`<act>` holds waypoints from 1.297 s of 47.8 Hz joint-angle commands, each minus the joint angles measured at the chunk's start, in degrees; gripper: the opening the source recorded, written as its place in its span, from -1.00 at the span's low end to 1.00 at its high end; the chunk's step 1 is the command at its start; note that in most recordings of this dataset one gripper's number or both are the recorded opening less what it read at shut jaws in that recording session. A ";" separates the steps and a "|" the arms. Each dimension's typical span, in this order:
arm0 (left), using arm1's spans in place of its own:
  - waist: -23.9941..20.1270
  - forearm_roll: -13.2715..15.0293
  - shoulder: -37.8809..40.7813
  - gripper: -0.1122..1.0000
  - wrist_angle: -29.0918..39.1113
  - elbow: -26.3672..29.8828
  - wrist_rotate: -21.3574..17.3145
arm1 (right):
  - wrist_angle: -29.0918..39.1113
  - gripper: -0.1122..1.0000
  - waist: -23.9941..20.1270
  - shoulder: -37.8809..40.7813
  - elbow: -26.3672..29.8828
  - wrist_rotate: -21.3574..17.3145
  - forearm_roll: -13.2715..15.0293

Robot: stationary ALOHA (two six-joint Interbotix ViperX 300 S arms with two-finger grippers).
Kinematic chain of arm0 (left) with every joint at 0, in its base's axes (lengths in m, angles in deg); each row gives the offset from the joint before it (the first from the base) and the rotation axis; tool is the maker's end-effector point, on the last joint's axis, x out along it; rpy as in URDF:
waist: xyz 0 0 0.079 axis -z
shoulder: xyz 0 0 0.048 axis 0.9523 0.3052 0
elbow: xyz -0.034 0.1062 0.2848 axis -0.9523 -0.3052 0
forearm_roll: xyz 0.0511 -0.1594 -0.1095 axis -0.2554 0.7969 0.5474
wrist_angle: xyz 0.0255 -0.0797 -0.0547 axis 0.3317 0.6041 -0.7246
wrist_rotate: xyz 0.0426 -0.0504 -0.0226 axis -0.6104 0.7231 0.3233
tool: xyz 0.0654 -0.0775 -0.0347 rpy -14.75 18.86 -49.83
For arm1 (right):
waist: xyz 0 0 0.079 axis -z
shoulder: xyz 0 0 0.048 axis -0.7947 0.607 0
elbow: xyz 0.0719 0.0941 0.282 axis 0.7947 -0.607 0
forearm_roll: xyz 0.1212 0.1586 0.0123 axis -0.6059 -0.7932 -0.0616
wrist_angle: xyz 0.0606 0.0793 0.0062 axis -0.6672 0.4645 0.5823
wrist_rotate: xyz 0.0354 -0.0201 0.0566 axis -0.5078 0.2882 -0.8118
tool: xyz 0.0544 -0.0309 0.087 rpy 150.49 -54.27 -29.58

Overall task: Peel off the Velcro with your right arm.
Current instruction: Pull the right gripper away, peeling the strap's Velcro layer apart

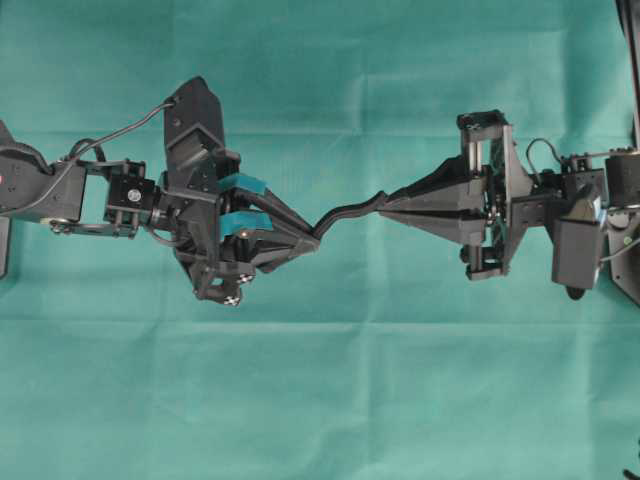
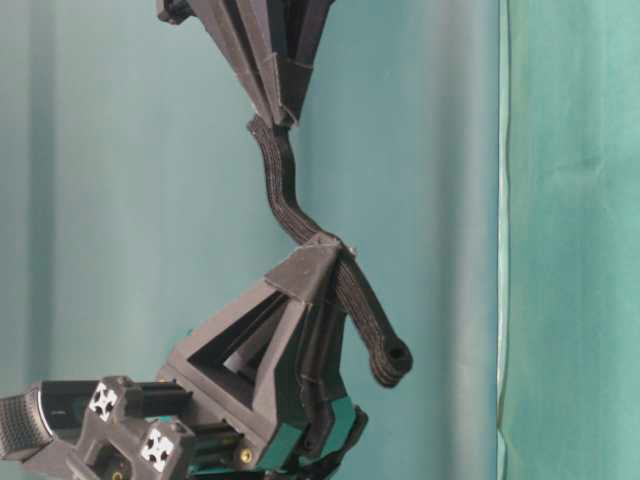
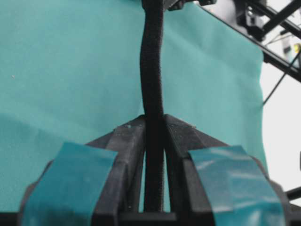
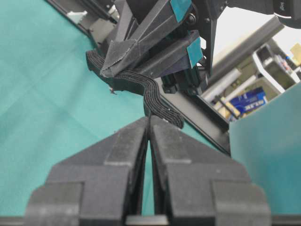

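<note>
The Velcro [image 1: 345, 213] is a slim black strip stretched in a wavy line between both grippers, above the green cloth. My left gripper [image 1: 312, 241], with teal tape on its fingers, is shut on it partway along. In the left wrist view the Velcro [image 3: 153, 70] runs up from between the left gripper's [image 3: 154, 123] tips. Its rounded free end [image 2: 390, 360] sticks out past the left gripper [image 2: 335, 250]. The right arm's plain black gripper [image 1: 383, 204] is shut on the other end. In the right wrist view the right gripper's [image 4: 149, 120] tips pinch the Velcro [image 4: 151, 94].
A green cloth [image 1: 320, 400] covers the table under both arms. A black frame rail [image 4: 202, 117] runs along the table's far edge, with a blue box [image 4: 249, 100] and other clutter beyond it. A dark post [image 1: 630, 60] stands at the right edge.
</note>
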State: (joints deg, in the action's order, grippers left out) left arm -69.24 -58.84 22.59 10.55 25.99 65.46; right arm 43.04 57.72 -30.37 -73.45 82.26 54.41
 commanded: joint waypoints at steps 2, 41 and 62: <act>-0.35 0.09 -0.79 -0.62 -0.62 0.70 -0.09 | -0.53 -0.96 -0.18 -0.26 1.23 -0.18 -0.09; -0.35 0.09 -0.70 -0.62 -0.88 0.70 -0.18 | -2.02 -0.96 -2.11 7.82 6.86 -0.35 0.09; -0.35 0.09 -0.79 -0.62 -1.23 0.62 -0.26 | 0.26 -0.96 -3.87 11.25 9.49 -0.26 0.26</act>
State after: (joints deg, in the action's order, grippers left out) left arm -69.33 -58.84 22.59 9.94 25.99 65.28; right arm 42.77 54.56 -18.85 -65.45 81.99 54.50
